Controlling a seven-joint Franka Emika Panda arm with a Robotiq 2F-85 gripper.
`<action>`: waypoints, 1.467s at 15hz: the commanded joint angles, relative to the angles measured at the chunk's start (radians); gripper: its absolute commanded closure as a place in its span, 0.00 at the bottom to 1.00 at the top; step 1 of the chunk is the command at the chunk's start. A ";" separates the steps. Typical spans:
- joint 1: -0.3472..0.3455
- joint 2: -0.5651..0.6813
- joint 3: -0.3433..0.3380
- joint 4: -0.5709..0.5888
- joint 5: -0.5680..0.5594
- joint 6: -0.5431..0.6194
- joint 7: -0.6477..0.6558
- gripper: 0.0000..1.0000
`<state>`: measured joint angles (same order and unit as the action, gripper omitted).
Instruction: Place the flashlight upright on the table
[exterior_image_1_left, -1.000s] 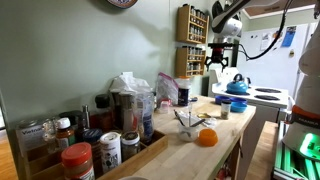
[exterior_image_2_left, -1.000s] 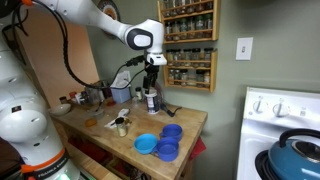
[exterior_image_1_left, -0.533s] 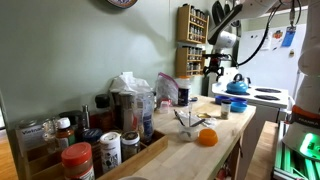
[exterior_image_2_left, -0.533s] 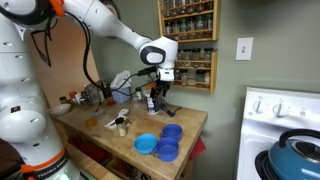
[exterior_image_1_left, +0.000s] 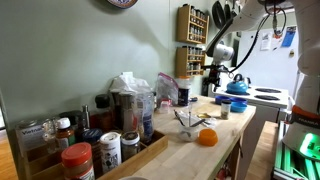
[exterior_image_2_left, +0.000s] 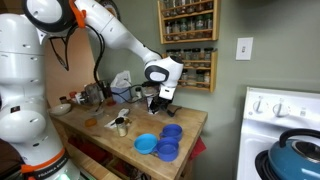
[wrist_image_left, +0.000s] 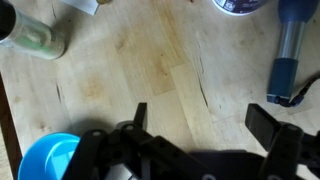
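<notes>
The flashlight, a grey barrel with a blue head and a dark strap, lies flat on the pale wooden table at the right edge of the wrist view. My gripper is open and empty, its two dark fingers spread over bare wood to the left of the flashlight and not touching it. In both exterior views the gripper hangs low over the table's end. I can pick out the flashlight in the second exterior view.
Blue bowls sit near the table's front edge, one showing in the wrist view. A small bottle stands nearby. An orange object, jars and bags crowd the table. A spice rack hangs behind; a stove with a blue kettle stands beside.
The arm has come down and shifted sideways, bringing the open gripper from well above the table to a short way above its surface. Nothing on the table has moved.
</notes>
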<state>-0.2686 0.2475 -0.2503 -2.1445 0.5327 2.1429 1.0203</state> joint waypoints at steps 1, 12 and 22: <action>-0.006 -0.002 0.010 0.002 0.072 0.032 -0.037 0.00; -0.055 0.142 -0.013 0.061 0.480 -0.102 -0.305 0.00; -0.005 0.186 0.018 0.073 0.695 0.146 -0.363 0.00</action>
<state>-0.2902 0.3920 -0.2346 -2.0927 1.1698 2.2367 0.6929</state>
